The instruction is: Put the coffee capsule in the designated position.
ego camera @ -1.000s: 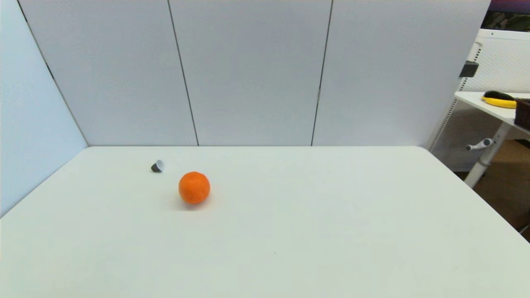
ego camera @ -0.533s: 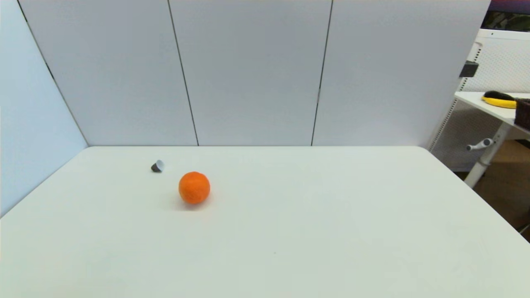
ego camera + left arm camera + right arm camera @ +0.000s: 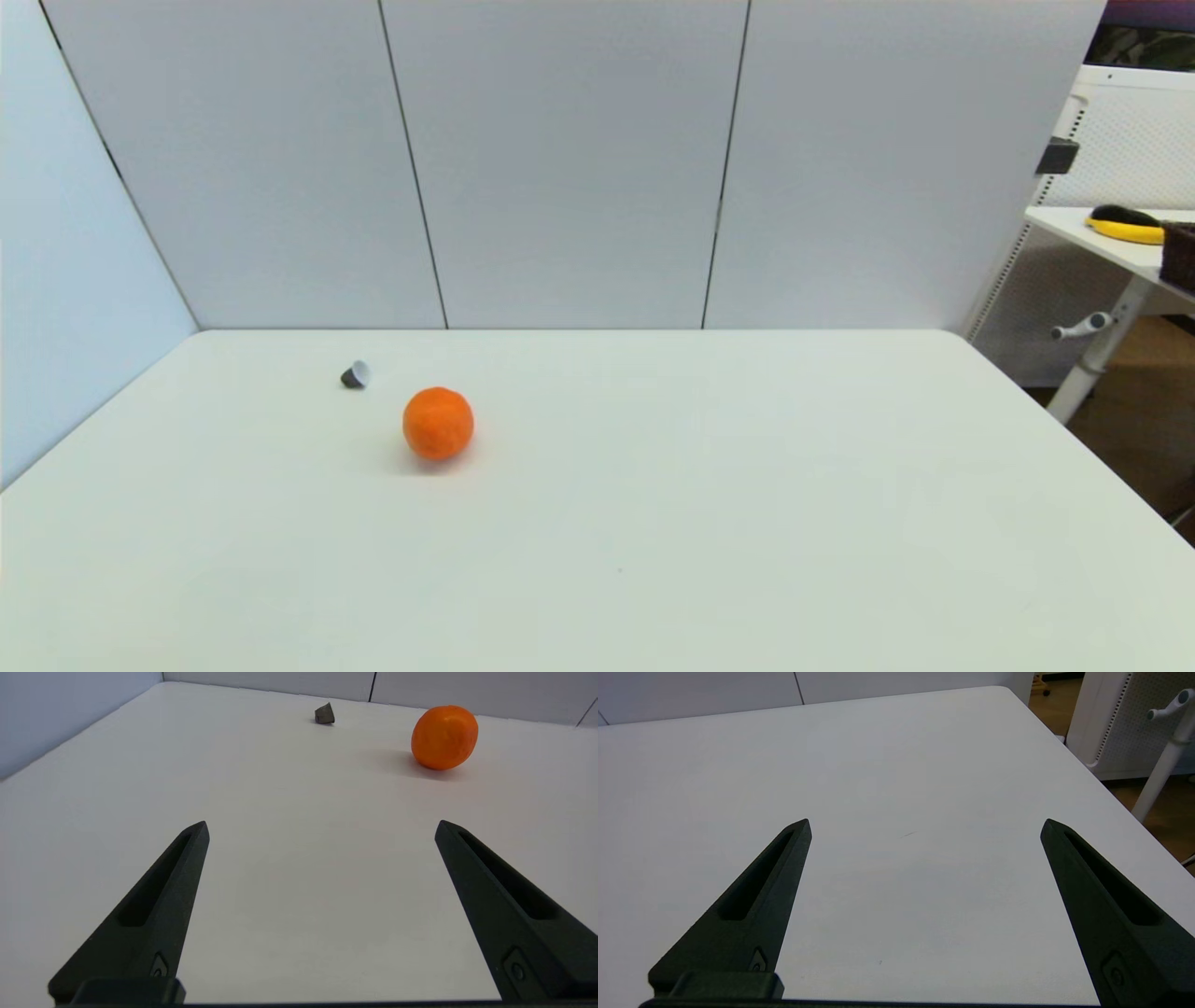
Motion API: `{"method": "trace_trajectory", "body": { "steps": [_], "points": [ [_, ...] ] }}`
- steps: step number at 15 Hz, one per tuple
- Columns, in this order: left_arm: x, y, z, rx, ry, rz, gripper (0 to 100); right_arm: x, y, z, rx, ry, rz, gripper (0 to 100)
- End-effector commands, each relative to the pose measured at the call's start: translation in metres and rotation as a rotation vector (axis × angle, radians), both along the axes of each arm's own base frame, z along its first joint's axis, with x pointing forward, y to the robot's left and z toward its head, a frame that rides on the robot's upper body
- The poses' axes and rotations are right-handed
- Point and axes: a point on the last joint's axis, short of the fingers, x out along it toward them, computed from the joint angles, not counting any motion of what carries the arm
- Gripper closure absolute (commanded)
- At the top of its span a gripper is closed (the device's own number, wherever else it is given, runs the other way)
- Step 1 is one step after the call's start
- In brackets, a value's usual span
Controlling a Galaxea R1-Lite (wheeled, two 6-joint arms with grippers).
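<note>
Capsule: the capsule lies tipped on its side on the table, far-left part, near the back wall; its pale flat end faces to my right, the dark tapered body to my left.
Ball: an orange ball sits just beside the capsule, a little nearer to me and to its right, the two apart and not touching.
Left gripper: my left gripper hangs low over bare table with both black fingers spread wide and nothing between them; capsule and ball both lie well ahead of the tips.
Right gripper: my right gripper is also spread wide and holds nothing, over the table's right part (a faint small mark, perhaps a scratch, shows on the surface ahead of it).
Arms: neither arm shows in the head view.
Side desk: off the table's right edge stands a white desk with a yellow and black object I cannot identify.
</note>
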Motion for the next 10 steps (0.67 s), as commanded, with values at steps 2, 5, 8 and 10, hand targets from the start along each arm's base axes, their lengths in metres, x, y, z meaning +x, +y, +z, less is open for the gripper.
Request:
{"method": "trace_trajectory", "body": {
  "steps": [2,5,8,10],
  "points": [
    [0.006,-0.001,0.006,0.098,0.072,-0.038,0,0.000,0.000,0.000,0.000,0.002,0.000,0],
    [0.025,0.000,0.052,0.087,0.110,-0.034,0,0.000,0.000,0.000,0.000,0.002,0.000,0],
    [0.069,0.001,0.131,0.079,0.123,0.040,0,0.000,0.000,0.000,0.000,0.002,0.000,0],
    [0.104,0.002,0.181,0.085,0.103,0.098,0,0.000,0.000,0.000,0.000,0.002,0.000,0]
  ]
}}
